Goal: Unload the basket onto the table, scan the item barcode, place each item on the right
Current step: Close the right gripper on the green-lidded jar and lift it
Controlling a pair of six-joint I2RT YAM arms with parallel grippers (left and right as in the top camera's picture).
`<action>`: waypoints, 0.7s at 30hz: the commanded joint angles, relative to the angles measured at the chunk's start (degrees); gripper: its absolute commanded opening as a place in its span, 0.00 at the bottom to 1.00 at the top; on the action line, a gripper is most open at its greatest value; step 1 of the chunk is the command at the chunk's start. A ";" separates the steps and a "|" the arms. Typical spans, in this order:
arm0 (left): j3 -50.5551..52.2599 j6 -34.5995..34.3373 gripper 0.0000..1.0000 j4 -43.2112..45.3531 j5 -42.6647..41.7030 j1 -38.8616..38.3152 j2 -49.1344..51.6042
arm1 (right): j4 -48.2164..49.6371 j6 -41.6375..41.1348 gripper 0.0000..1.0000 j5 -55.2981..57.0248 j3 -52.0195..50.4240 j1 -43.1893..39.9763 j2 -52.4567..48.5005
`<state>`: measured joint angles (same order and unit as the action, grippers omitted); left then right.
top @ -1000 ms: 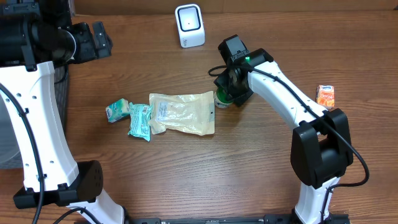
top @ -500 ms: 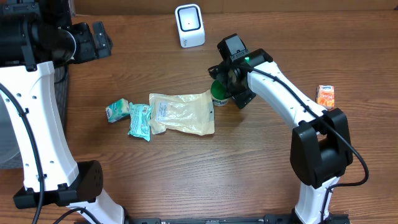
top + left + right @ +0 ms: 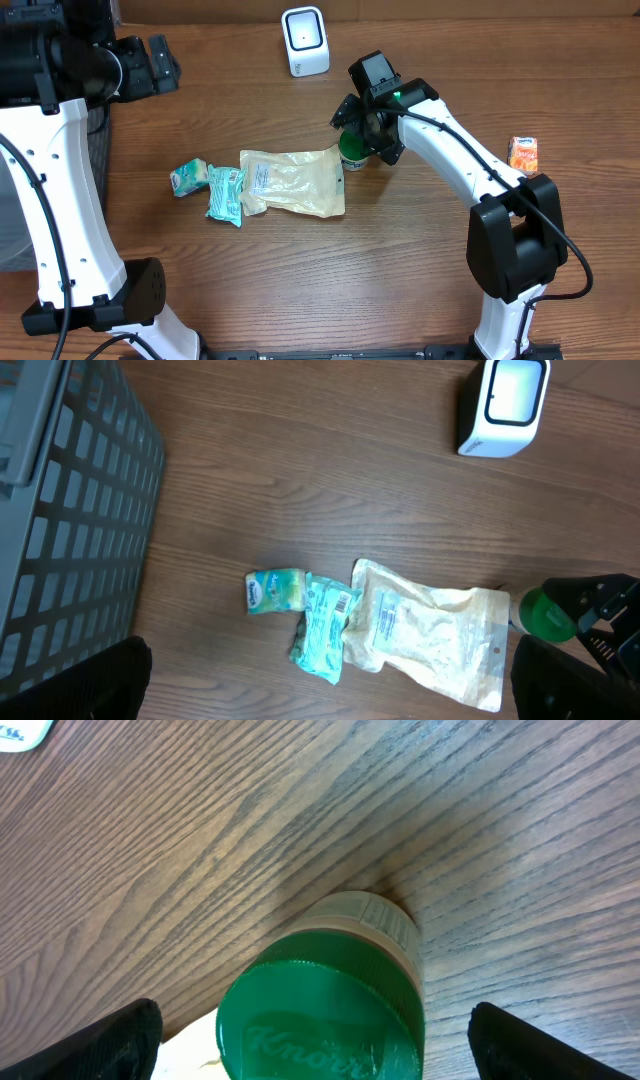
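Two pincers are in view, and both stand wide. The right pincer (image 3: 365, 135) hangs over a green-lidded jar (image 3: 351, 152), with one finger on each side of it. In the right wrist view the two fingers sit at the lower corners, well clear of the lid, so the jar is not gripped. The lid carries raised "Knorr" lettering and faces up toward that camera. No barcode can be made out on the jar in any view.

The white scanner (image 3: 305, 40) stands at the far edge of the worktop (image 3: 330, 280) and serves as the reference point. The jar rests on the worktop on the robot's side of the scanner and a little to its right, apart from it.

A flat beige pouch (image 3: 295, 182) lies nearer the robot than the scanner, its right edge just beside the jar. A teal packet (image 3: 226, 194) overlaps the pouch's left edge. A smaller teal packet (image 3: 188, 178) lies just beyond that, further left of the scanner. An orange carton (image 3: 523, 154) sits far to the scanner's right, well apart from the other items.

The left pincer (image 3: 158, 62) is raised to the left of the scanner and holds nothing. A grey basket (image 3: 70, 510) shows at the left edge of the left wrist view.
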<state>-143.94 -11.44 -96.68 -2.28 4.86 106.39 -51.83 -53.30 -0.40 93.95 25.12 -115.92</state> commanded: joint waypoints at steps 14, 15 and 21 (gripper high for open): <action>-0.55 0.96 1.00 -0.11 0.37 -0.37 0.20 | -1.66 1.81 0.78 -4.74 -0.24 -0.46 -3.89; -0.55 0.96 0.99 -0.11 0.37 -0.37 0.20 | -1.66 3.08 0.72 -5.49 -0.24 -0.66 -3.89; -0.55 0.96 1.00 -0.11 0.37 -0.37 0.20 | -2.08 6.03 0.59 -7.26 -0.24 -2.29 -3.89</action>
<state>-143.94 -11.44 -96.71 -2.28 4.86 106.39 -53.80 -49.74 -6.57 93.97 23.86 -119.63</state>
